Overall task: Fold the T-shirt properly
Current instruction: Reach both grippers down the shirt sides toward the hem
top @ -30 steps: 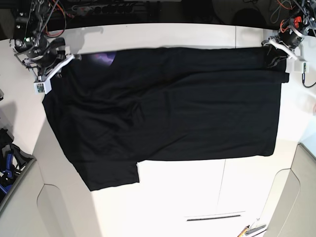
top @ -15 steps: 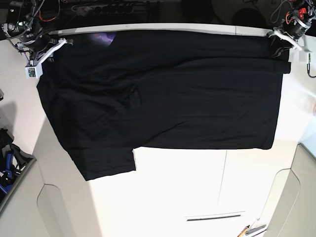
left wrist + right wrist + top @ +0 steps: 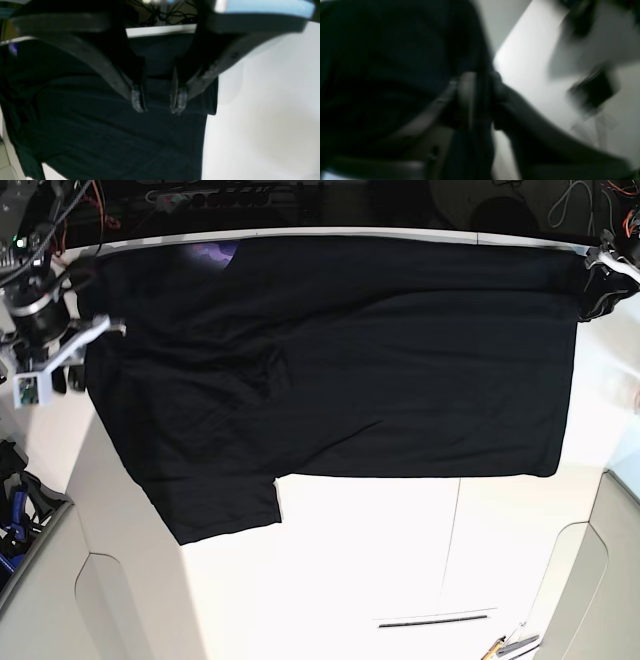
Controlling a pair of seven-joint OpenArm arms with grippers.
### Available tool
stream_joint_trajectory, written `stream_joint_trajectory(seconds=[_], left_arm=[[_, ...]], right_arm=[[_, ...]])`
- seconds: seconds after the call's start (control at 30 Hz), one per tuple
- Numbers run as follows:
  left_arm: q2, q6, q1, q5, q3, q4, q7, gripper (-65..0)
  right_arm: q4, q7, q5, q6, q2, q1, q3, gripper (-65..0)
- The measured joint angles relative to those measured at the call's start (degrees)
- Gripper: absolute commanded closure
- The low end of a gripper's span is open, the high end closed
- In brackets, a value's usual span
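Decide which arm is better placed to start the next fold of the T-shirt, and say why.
Probably the right. The right gripper seems open above the T-shirt near its edge, though that view is blurred. The left gripper hangs over a corner hem with jaws apart, holding nothing.

White table (image 3: pixel 400 560) (black T-shirt (image 3: pixel 380 370) atop)

Obscured items: blurred right wrist view

Right gripper (image 3: pixel 480 100) smeared, grip unclear; T-shirt (image 3: pixel 330 370) print mostly hidden, top edge cropped.
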Motion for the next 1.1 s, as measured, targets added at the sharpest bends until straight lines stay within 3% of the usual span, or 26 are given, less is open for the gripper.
stream_joint_trajectory(seconds=[0.13, 0.3, 0.7, 0.83, 1.0, 1.1], left_arm=[[0.00, 0.02, -0.02, -0.02, 0.00, 0.00, 0.15, -27.0], [0.02, 0.00, 0.00, -0.57, 0.00, 0.00, 0.20, -27.1], [0.07, 0.00, 0.02, -0.61, -0.04, 0.00, 0.22, -27.1], [0.07, 0.00, 0.02, -0.85, -0.04, 0.00, 0.20, -27.1], [0.07, 0.00, 0.00, -1.05, -0.04, 0.00, 0.20, -27.1], [0.07, 0.00, 0.00, -1.07, -0.04, 0.00, 0.20, -27.1]], right_arm=[[-2.84, 5.31, -4.94, -0.72, -0.02, 5.81, 0.02, -24.1], [-16.28, 6.78, -4.22, 0.28, 0.13, 15.61, 0.02, -27.6], [-68.26, 6.75, 13.05, 14.03, 9.14, 40.70, 0.15, -27.6], [-76.72, 6.56, 17.62, 15.63, 8.41, 42.97, 0.04, -27.6], [-78.07, 6.95, 18.23, 15.91, 6.43, 42.99, -0.04, -27.4], [-78.07, 6.95, 18.27, 15.91, 5.64, 42.99, -0.24, -19.4]])
